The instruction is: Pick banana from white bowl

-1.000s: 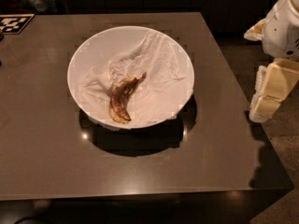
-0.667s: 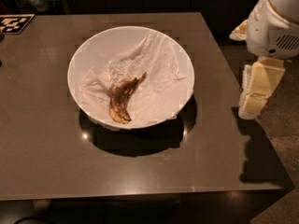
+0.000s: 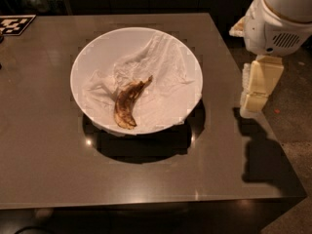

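Observation:
A small curved banana [image 3: 127,103], dark brown with dull yellow patches, lies in the front left part of the large white bowl [image 3: 108,42]. The bowl is lined with crumpled white tissue paper [image 3: 156,67] and stands in the middle of the dark table [image 3: 44,155]. My gripper [image 3: 256,94], cream-coloured under a white arm housing, hangs at the table's right edge, well to the right of the bowl and apart from it. It holds nothing.
A black-and-white marker tag [image 3: 14,24] lies at the table's far left corner. The table's right edge and front edge are close. Floor [image 3: 297,106] shows to the right of the table.
The arm and gripper have moved left, from off the right side toward the table's right edge. The banana and bowl have not moved.

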### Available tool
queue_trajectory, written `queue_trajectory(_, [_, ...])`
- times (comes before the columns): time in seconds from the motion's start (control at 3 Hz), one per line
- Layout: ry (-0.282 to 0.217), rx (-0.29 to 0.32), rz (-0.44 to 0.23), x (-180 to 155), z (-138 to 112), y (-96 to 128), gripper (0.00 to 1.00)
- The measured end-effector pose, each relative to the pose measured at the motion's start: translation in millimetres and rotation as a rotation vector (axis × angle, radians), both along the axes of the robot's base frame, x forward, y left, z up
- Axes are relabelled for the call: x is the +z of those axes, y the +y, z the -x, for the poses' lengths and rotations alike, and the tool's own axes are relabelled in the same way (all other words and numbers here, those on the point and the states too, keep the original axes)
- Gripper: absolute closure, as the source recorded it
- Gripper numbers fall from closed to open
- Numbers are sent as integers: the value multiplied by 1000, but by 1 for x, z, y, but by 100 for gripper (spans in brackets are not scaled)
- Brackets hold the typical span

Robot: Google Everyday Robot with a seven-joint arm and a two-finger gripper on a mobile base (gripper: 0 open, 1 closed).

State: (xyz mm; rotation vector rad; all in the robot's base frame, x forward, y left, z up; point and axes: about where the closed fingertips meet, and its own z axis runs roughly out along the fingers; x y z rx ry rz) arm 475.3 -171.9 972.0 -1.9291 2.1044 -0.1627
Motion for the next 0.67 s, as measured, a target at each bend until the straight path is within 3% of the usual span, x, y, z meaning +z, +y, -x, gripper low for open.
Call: queue_trajectory(0.67, [-7,233,120,-11,-45,65,0])
